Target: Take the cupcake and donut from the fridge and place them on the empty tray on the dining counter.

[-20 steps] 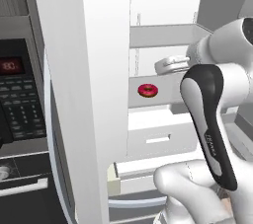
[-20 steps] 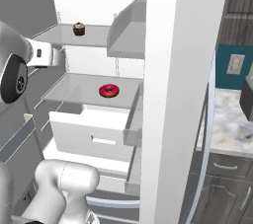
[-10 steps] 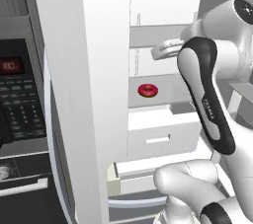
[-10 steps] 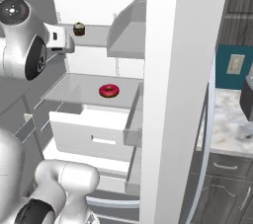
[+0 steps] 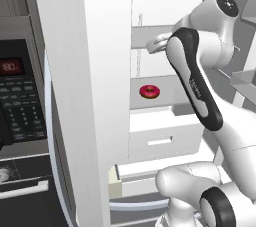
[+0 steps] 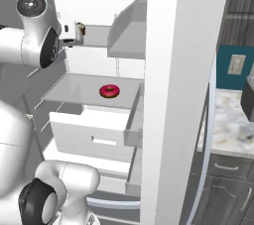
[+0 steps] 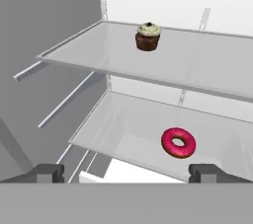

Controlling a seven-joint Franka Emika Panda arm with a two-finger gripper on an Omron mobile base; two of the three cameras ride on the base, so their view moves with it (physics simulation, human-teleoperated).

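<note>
Flat, even rendered light, no clear source. Fridge [image 6: 163, 70] interior bright white, nearly washed out. Soft shadows under shelves. All views sharp, no blur, glare or edge distortion.

Glossy red-pink glazed donut [image 7: 178, 142], clear glass shelves [image 7: 207, 65], smooth white plastic fridge [image 6: 144, 1] interior, matt brown cupcake [image 7: 148, 36]

- arm comes up off the base, elbow bent high, forearm reaching forward at about upper-shelf height
- gripper [image 7: 126, 172] has its jaws spread wide, nothing between them
- both dark fingertips [image 7: 47, 172] are clear, touching nothing
</note>
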